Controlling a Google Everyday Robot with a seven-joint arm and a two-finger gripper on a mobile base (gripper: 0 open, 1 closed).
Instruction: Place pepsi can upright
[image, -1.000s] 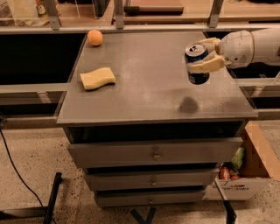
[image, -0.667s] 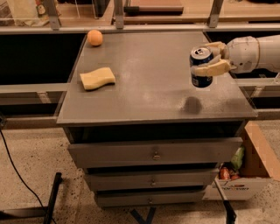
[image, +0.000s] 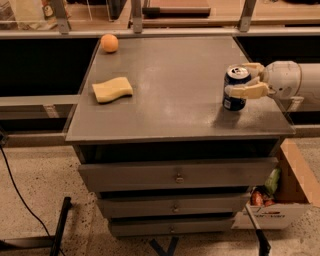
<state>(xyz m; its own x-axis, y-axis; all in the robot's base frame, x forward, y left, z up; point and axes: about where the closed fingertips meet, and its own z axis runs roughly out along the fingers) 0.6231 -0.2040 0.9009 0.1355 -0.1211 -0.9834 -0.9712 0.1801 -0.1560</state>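
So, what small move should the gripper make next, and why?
Probably open the gripper and let go. The pepsi can stands upright between its fingers, and its base seems to rest on the table, close to the edge.

Upright blue pepsi can (image: 233, 102) in end effector (image: 237, 79)

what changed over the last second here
The gripper, still shut on the pepsi can, carried it down and a little rightward in the view. The can went from tilted and lifted to upright, at or just above the tabletop. The yellow sponge and the orange stayed put.
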